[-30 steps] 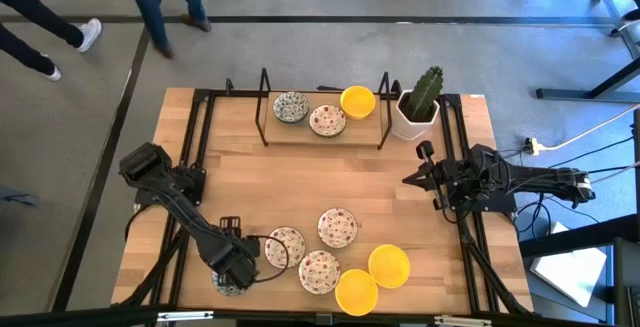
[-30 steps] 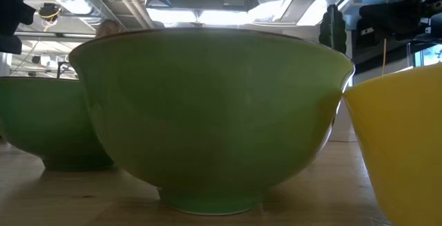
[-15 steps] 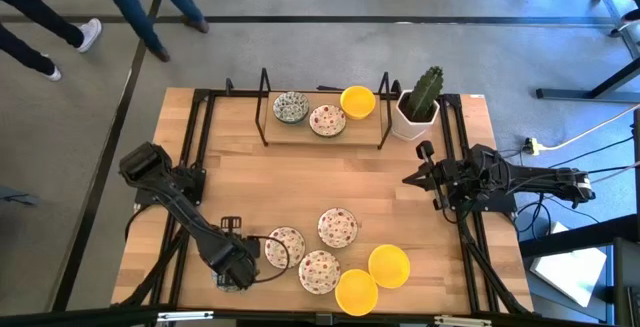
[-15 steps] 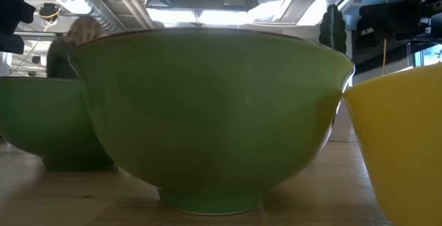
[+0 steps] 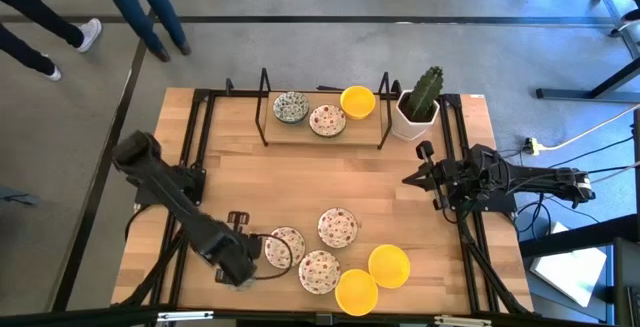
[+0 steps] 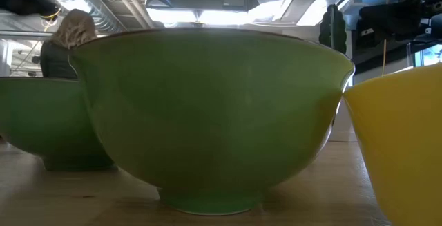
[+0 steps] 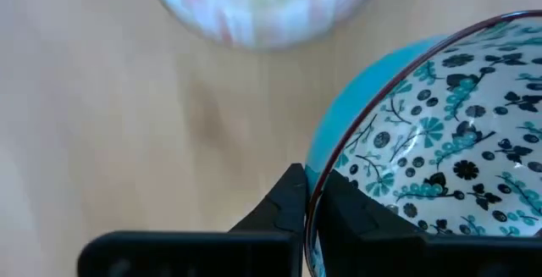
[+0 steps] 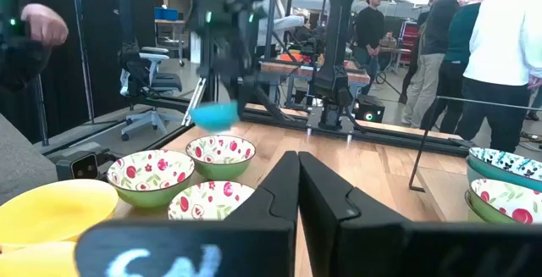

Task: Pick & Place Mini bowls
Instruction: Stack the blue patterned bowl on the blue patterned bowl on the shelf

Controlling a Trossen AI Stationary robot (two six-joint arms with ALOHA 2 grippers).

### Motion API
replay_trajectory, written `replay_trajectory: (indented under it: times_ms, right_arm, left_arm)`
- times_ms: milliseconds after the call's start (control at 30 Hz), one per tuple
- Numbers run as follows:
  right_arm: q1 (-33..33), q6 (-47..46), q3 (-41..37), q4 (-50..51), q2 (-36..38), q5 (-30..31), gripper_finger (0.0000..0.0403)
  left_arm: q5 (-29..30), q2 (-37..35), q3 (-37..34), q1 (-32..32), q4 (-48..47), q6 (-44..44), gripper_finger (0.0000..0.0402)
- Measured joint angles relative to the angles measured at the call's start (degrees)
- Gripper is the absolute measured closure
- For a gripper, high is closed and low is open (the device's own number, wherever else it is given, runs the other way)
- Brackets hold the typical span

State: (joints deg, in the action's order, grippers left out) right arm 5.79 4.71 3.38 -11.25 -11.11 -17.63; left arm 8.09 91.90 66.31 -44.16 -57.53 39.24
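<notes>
Wooden tabletop (image 5: 330, 182), people walking behind it: blue-patterned bowl in my left tool.
My left tool (image 7: 309, 194) is pinched on the rim of the blue-patterned bowl (image 7: 423, 141), lifted near the speckled bowls (image 5: 320, 247), presumably bound for the far rack (image 5: 322, 132); my right tool (image 8: 298, 184), fingers together, waits at the right edge.

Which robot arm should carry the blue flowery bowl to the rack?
Probably the left. The left gripper is already shut on the blue-patterned bowl's rim, up off the table. The right gripper waits shut at the table's right edge, holding nothing.
</notes>
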Motion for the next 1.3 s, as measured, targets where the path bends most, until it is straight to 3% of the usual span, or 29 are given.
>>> replay_trajectory:
  times_ms: [233,367,767,1000,1300]
  right_arm:
    - [0.01,0.20,0.02,0.20,-0.02,0.00,0.0393]
    - [0.01,0.24,0.02,0.37,0.00,0.00,0.0393]
    - [0.01,0.48,0.02,0.44,0.00,0.02,0.0393]
    - [0.01,0.48,0.02,0.42,0.00,0.02,0.0393]
    - [0.00,0.48,0.02,0.43,-0.01,0.02,0.0393]
  left_arm:
    - [8.50,-12.94,-0.32,0.68,-0.31,-3.01,0.0392]
    - [13.39,-20.73,-4.07,2.15,-1.21,-2.42,0.0392]
    - [12.35,-47.06,-28.30,2.84,7.59,8.07,0.0393]
    - [9.92,-52.03,-37.15,2.82,14.47,9.69,0.0393]
    - [11.87,-52.02,-38.52,3.02,19.74,5.89,0.0393]
